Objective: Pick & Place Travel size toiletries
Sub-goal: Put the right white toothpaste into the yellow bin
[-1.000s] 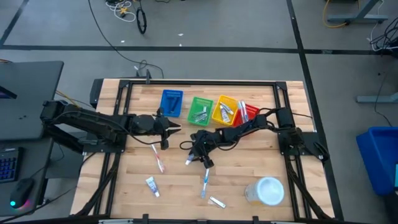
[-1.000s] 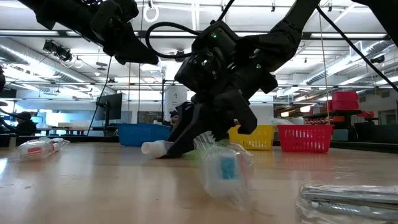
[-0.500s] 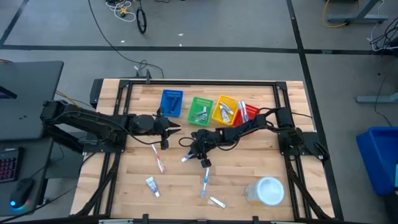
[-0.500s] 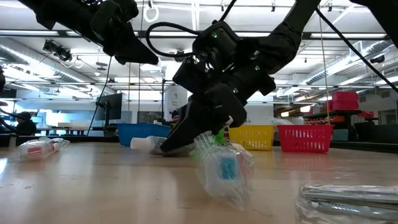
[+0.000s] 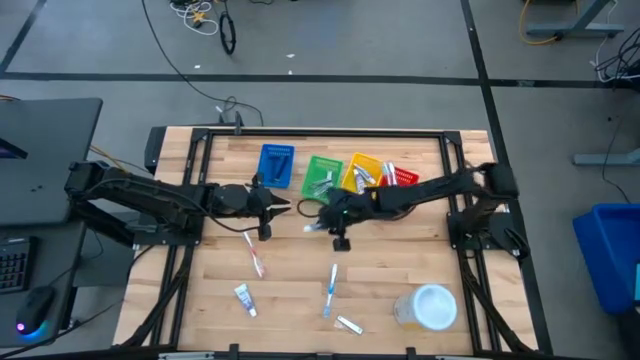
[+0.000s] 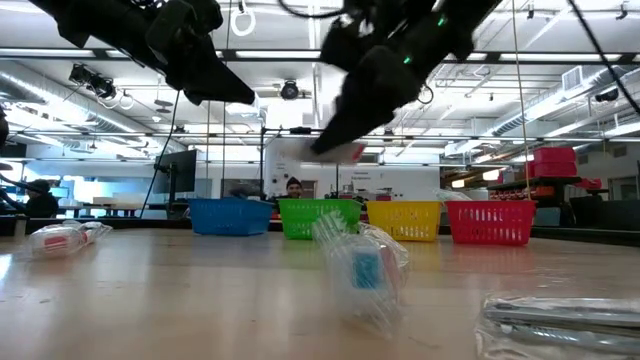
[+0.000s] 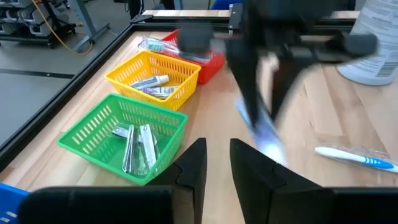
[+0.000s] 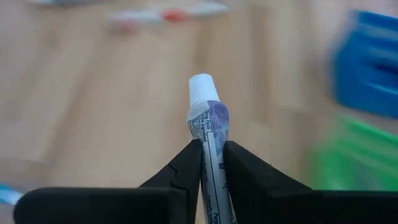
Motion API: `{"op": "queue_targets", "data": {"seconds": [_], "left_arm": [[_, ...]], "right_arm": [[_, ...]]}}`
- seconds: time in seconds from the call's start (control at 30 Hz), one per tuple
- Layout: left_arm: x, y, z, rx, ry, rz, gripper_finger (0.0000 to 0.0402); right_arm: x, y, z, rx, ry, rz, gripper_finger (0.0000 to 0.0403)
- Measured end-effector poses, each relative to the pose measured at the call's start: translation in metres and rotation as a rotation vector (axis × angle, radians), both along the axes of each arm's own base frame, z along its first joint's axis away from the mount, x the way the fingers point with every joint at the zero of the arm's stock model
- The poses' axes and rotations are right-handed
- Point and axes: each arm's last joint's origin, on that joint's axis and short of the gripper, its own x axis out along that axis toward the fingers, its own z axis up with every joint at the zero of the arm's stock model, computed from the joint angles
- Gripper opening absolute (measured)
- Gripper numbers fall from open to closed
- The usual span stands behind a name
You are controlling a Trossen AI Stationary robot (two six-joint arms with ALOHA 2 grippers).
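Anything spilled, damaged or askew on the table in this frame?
Nothing stands out. The right gripper holds a small tube above the table, near the green basket. The loose toothbrush and the other items lie flat; all the baskets stand upright.

Two dark jointed arms — black, seemingly matte fingers (image 8: 186,171), looping cables.

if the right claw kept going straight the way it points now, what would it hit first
Probably the table. The right claw, shut on a small white tube, points at a slant down toward the table, below the left arm's tip.
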Motion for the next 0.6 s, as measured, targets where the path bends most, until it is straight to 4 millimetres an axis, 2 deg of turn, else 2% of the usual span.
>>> {"op": "queue_targets", "data": {"seconds": [0.17, 0.3, 0.37, 0.47, 0.6], "left_arm": [[0.000, 0.000, 0.000, -0.008, -0.001, 0.003, 0.0079], [0.000, 0.000, 0.000, -0.008, -0.003, 0.003, 0.0079], [0.000, 0.000, 0.000, -0.008, -0.004, 0.003, 0.0079], [0.000, 0.000, 0.000, -0.008, -0.004, 0.003, 0.0079], [0.000, 0.000, 0.000, -0.008, -0.004, 0.003, 0.0079]], "right_arm": [[-0.042, -0.014, 0.041, -0.161, 0.101, -0.307, 0.0075], [-0.067, -0.033, 0.055, -0.222, 0.133, -0.611, 0.0075], [-0.074, -0.044, 0.055, -0.207, 0.154, -0.748, 0.0075], [-0.080, -0.059, 0.048, -0.168, 0.189, -0.843, 0.0075], [-0.087, -0.074, 0.024, -0.112, 0.213, -0.876, 0.0075]]}}
